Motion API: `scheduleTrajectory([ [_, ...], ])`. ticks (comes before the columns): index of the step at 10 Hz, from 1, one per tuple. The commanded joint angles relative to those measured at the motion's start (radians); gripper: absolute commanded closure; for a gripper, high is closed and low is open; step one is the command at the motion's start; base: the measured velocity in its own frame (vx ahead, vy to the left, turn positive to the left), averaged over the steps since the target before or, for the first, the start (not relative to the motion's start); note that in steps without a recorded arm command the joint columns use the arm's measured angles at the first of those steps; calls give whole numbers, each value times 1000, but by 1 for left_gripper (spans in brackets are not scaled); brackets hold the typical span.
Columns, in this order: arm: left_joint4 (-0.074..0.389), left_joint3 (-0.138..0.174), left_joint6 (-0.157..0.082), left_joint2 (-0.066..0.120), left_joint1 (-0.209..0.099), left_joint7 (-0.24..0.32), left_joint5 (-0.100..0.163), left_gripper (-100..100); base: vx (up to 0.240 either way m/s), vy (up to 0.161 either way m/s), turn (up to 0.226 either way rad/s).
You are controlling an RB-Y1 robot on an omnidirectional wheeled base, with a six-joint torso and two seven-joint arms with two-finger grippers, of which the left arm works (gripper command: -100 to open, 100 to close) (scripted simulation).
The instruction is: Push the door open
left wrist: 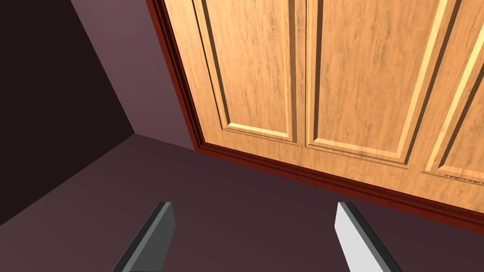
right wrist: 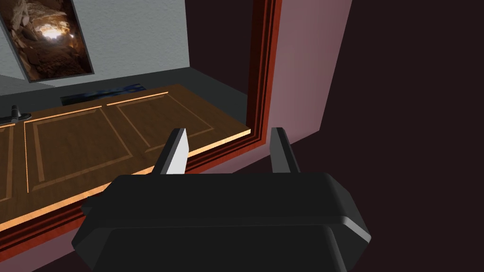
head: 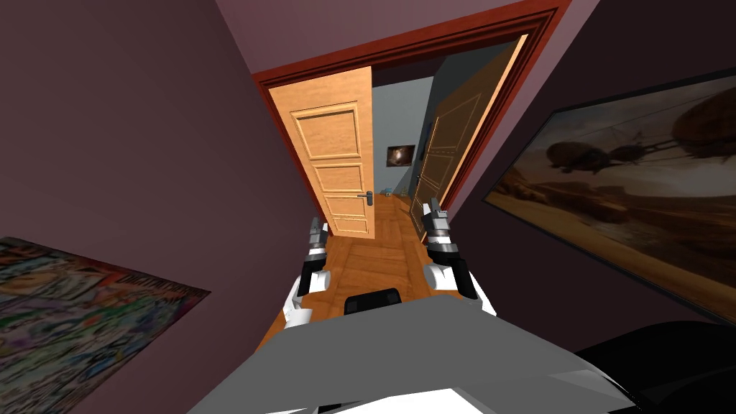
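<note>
Doorway was dead ahead at 12 o'clock, red frame (head: pixel 402 47) around two wood leaves. Left leaf (head: pixel 334 165) sat flat in the frame, dark handle (head: pixel 369 198) on its inner edge. Right leaf (head: pixel 449 154) was swung away into the next room, around 1 o'clock. Left gripper (left wrist: pixel 254 205) was spread, facing the left leaf's panels, not touching. Right gripper (right wrist: pixel 230 131) was spread too, empty, near the frame's right jamb.

The left door leaf (head: pixel 338 158) is light honey-orange with streaky wood grain; the right door leaf (head: pixel 445 151) looks darker brown. The door frame (head: pixel 402 47) is deep red, the walls (head: pixel 144 144) dusky mauve, the floor (head: pixel 374 259) warm brown, and the poster (head: pixel 79 323) many-coloured.
</note>
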Motion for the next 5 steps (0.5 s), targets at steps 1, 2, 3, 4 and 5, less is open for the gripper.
scheduleTrajectory([
  [1, 50, -2, 8, -2, -38, -1, -1, -100, 103, -34, -9],
  [2, 87, -3, 10, -2, -58, -1, -2, -100, 118, -35, -10],
  [3, 120, -5, 13, -2, -79, -1, -2, -100, 107, -22, -9],
  [4, 152, -6, 15, -3, -99, -1, -2, -100, 89, -23, -12],
  [5, 183, -8, 17, -3, -120, 0, -3, -100, 96, -35, -14],
])
